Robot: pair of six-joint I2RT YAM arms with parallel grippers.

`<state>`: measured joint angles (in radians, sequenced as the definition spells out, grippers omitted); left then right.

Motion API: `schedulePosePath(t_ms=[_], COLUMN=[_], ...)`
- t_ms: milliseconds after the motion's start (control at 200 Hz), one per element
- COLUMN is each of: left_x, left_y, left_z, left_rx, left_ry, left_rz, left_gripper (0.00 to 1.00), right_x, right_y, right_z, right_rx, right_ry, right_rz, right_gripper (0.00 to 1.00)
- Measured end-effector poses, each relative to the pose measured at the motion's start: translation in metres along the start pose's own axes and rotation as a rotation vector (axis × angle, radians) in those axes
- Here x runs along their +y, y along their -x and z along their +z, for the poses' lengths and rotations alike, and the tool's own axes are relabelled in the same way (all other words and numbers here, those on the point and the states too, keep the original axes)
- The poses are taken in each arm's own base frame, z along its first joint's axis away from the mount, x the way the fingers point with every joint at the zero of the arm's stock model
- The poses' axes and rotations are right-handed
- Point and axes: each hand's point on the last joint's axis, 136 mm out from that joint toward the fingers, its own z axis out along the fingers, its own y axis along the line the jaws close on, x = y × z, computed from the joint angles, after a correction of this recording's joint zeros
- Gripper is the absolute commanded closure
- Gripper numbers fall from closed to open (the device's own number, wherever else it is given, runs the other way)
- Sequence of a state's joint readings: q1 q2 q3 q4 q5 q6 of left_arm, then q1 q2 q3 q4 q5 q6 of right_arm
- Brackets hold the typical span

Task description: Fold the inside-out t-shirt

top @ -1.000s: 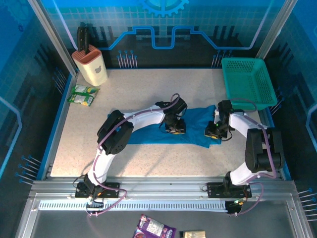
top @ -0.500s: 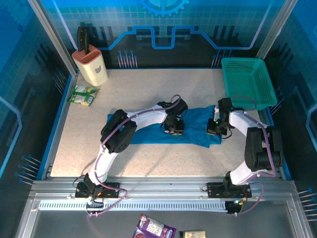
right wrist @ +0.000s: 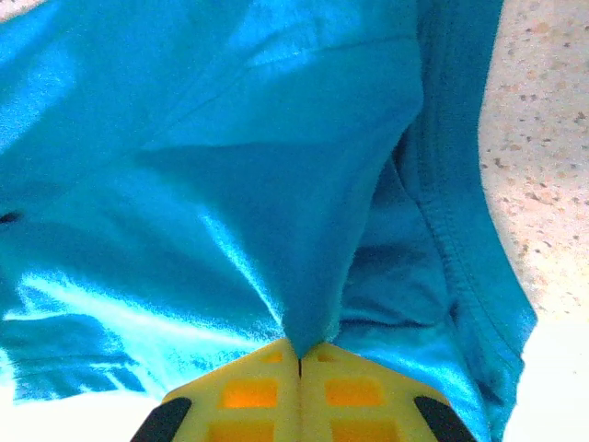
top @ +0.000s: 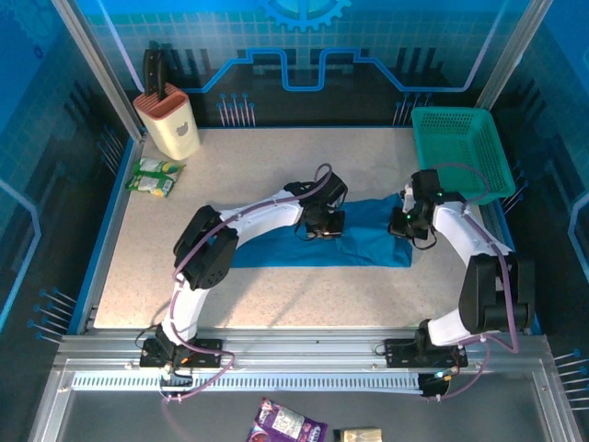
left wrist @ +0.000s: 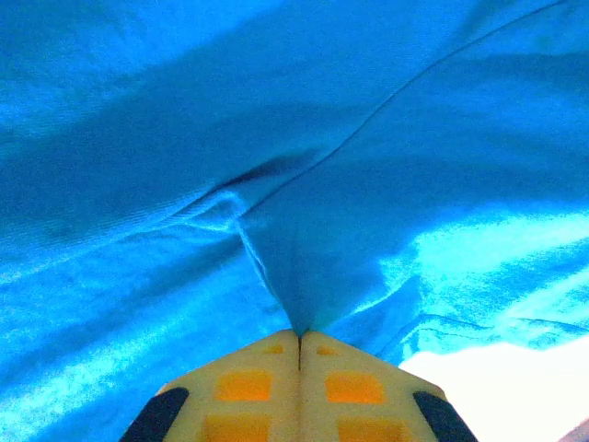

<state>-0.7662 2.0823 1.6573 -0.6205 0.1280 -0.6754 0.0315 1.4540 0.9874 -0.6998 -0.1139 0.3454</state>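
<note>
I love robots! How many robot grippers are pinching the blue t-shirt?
2. The left gripper is shut on the plain medium-blue cloth t-shirt near its middle; the right gripper is shut on its right end.

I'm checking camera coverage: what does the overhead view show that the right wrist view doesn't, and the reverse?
Overhead, not right wrist: the green basket, knife block, snack packet and left pincer. Right wrist, not overhead: the stitched hem, and cloth pinched between the shut fingers. Both: the blue t-shirt, the right pincer and the speckled table.
</note>
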Motion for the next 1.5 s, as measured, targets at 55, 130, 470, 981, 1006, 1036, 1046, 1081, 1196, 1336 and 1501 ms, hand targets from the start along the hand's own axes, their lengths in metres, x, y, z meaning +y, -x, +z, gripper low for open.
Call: schedulePosePath(t_ms=[55,130,470,981,1006,1036,1046,1081,1196,1336,1501], left_x=[-0.001,0.000,0.008,0.025,0.027,0.032,0.033,0.042,0.096,0.177,0.221], left_y=[-0.003,-0.008,-0.020,-0.019,-0.015,-0.008,-0.006,0.003,0.022,0.020,-0.002], left_z=[-0.007,-0.012,0.015,-0.028,-0.038,-0.050,-0.053,-0.066,-0.088,-0.087,-0.083], left_rx=[-0.007,-0.011,0.026,-0.027,-0.044,-0.070,-0.076,-0.107,-0.156,-0.123,-0.065], left_ry=[-0.008,-0.014,0.011,0.023,0.020,0.017,0.017,0.019,0.076,0.203,0.269], left_rz=[0.003,0.010,0.015,-0.007,-0.011,-0.015,-0.016,-0.032,-0.112,-0.233,-0.293], left_gripper=[1.00,1.00,0.97,0.75,0.75,0.75,0.75,0.76,0.78,0.79,0.79], right_x=[0.000,-0.001,-0.016,-0.026,-0.021,-0.013,-0.011,-0.002,0.023,0.029,-0.005], right_y=[-0.002,-0.005,-0.014,-0.013,-0.009,-0.005,-0.003,0.002,0.007,0.011,0.027], right_z=[-0.006,-0.012,0.009,-0.008,-0.013,-0.018,-0.019,-0.023,-0.017,0.009,0.027], right_rx=[-0.014,-0.036,-0.043,-0.070,-0.086,-0.101,-0.105,-0.118,-0.091,-0.003,0.054], right_ry=[-0.001,-0.001,-0.044,-0.166,-0.158,-0.147,-0.142,-0.125,-0.057,-0.043,-0.093], right_rz=[0.003,0.008,0.028,0.040,0.027,0.011,0.006,-0.012,-0.050,-0.065,-0.035], right_gripper=[1.00,1.00,1.00,0.59,0.59,0.59,0.58,0.58,0.55,0.53,0.49])
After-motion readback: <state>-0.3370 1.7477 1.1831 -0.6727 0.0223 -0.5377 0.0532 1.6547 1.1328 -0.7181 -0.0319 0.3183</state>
